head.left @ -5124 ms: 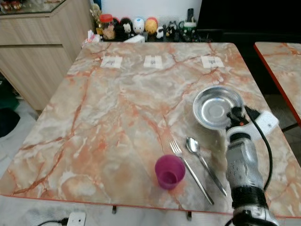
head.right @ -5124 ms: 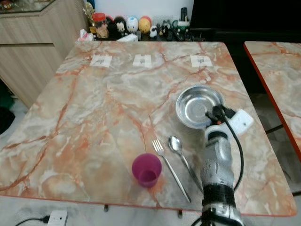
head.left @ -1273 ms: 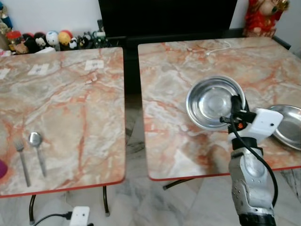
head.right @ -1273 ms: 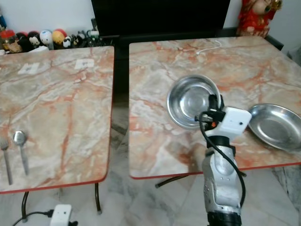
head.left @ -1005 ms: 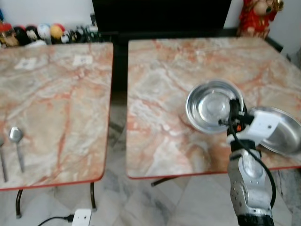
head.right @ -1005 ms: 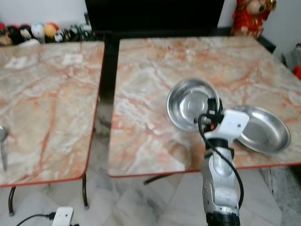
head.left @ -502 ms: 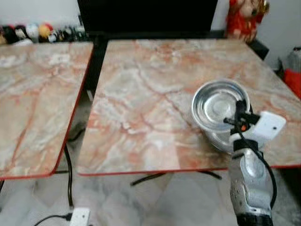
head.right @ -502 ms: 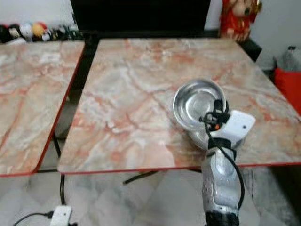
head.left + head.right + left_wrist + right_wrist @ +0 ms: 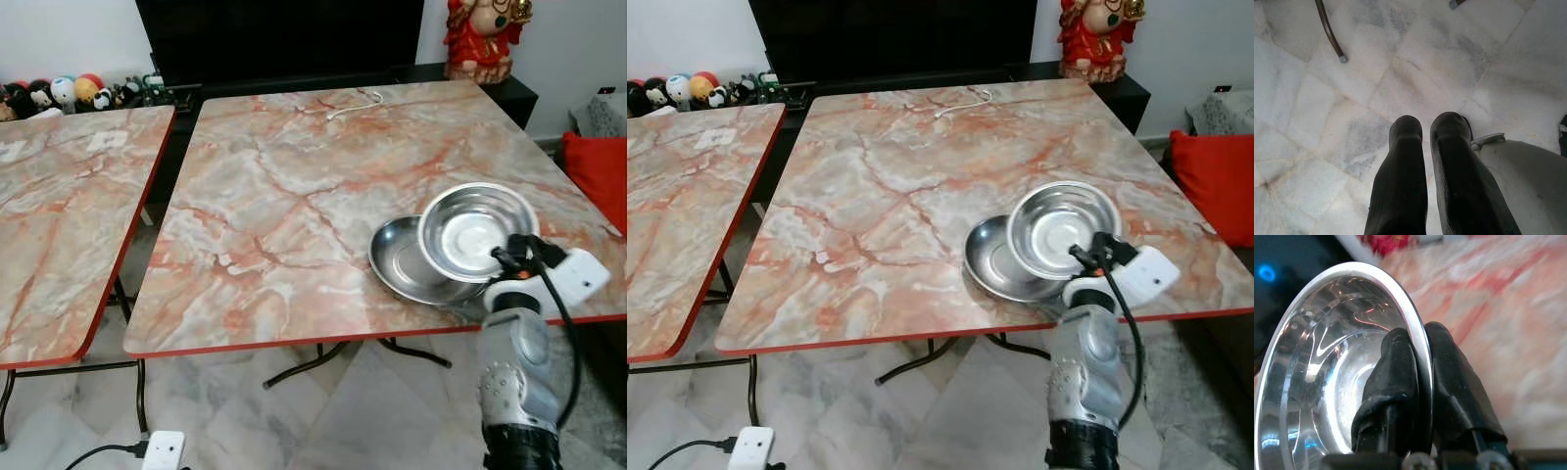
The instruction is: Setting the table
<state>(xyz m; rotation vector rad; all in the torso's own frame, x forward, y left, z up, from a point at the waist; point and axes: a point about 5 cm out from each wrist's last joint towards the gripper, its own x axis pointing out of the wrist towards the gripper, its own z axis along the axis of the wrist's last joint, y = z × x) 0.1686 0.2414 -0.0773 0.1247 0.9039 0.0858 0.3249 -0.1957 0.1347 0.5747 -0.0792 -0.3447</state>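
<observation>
So my right gripper is pinching the rim of a shiny steel bowl, one finger inside the rim and one outside, clamped tight on the thin edge. The bowl is round, polished, mirror-like inside, and it's held up over the near right part of the marble-pattern table. Right below and just to the left of my gripper sits a shallower steel plate on the tabletop, and the bowl overlaps it from above; I can't tell if they actually touch.

The tabletop is glossy, cream with orange-red veins and a thin red edge. Far across it from my gripper lies a thin white cable. Past the table's far edge there's a dark TV cabinet with a red figurine on it. Off to my gripper's right there's a red cushion. To the left stands a second table of the same pattern, with little round toy figures lined up behind it. No readable writing anywhere.

My left gripper hangs over pale marble floor tiles, fingers pressed nearly together, holding nothing.
</observation>
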